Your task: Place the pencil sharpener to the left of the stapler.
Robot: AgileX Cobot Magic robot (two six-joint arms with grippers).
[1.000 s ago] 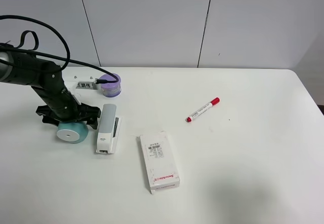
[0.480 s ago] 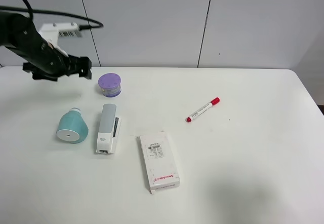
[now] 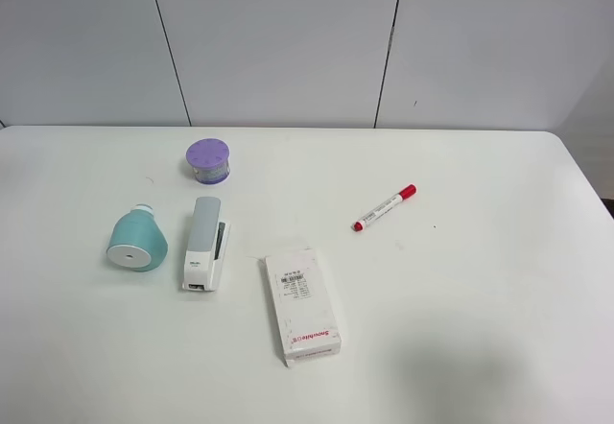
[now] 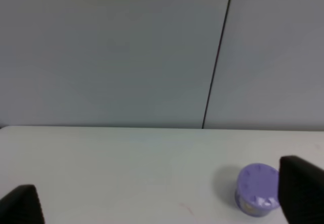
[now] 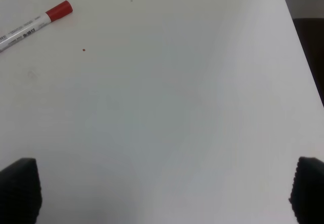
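Note:
The teal pencil sharpener (image 3: 137,240) lies on the white table, its white round face toward the front, just left of the stapler (image 3: 204,243). A small gap separates them. The grey-topped stapler lies lengthwise, front to back. Neither arm shows in the exterior high view. In the left wrist view my left gripper (image 4: 161,198) is open, its dark fingertips (image 4: 20,206) far apart with nothing between them. My right gripper (image 5: 163,189) is open too and hangs over bare table, empty. The sharpener and stapler are out of both wrist views.
A purple round container (image 3: 207,160) stands behind the stapler and also shows by the left gripper's finger as the same container (image 4: 257,189). A white labelled box (image 3: 301,304) lies front of centre. A red-capped marker (image 3: 384,207) lies right of centre, the marker (image 5: 33,25) seen by the right wrist.
My left arm let go of the sharpener, rose and pulled back to the far left, leaving the exterior view. The sharpener stays beside the stapler.

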